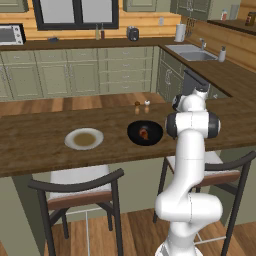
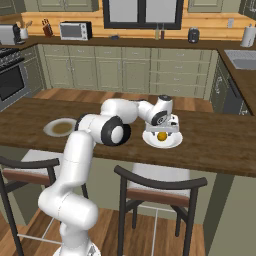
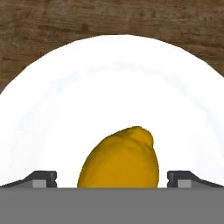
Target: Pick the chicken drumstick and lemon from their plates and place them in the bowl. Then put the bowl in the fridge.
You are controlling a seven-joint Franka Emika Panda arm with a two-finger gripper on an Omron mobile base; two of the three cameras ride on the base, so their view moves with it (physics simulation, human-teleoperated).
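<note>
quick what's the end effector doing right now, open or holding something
End effector: open, holding nothing; its fingertips stand either side of the lemon on the white plate.

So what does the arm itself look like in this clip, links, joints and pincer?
The arm is glossy white, built of rounded tubular links that swell at the elbows, with dark grey to black discs capping the joints. No cables are visible. The pincer hangs from a white hand; in the hand view its finger tips are small, dark grey and blocky.

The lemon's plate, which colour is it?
White; the plate under the lemon shows best in the hand view.
</note>
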